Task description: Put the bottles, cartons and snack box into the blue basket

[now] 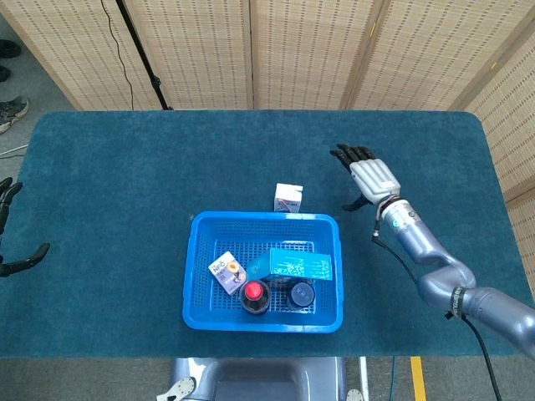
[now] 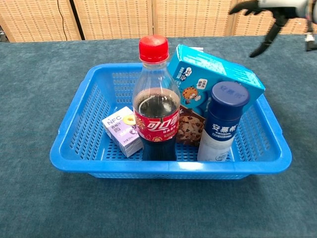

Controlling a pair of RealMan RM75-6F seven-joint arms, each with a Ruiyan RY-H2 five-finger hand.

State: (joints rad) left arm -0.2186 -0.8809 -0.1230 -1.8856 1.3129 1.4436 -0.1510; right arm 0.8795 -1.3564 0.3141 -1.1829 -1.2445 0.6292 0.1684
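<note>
My right hand has its fingers spread apart and holds nothing; the thumb juts out to the side. It hovers over the table, to the right of the blue basket and a little beyond its far rim, clear of every object. The chest view catches only the fingers, thumb and part of the white palm of this hand at the top right corner, above the basket's far right side.

Of my left hand I see only dark fingertips at the left edge of the head view, well apart from the basket. They look separated, with nothing between them, but I cannot tell the state of the whole hand.

Inside the basket, I note four items. The cola bottle with a red cap stands upright near the front wall, about centre. The white bottle with a dark blue cap stands upright just to its right. The teal snack box leans tilted behind both bottles, toward the basket's right side. A small purple-and-white carton lies on the basket floor, left of the cola bottle.

One small white carton stands upright on the blue table cloth outside the basket, just beyond the middle of its far rim. It lies between the basket and my right hand, not touched by either.
</note>
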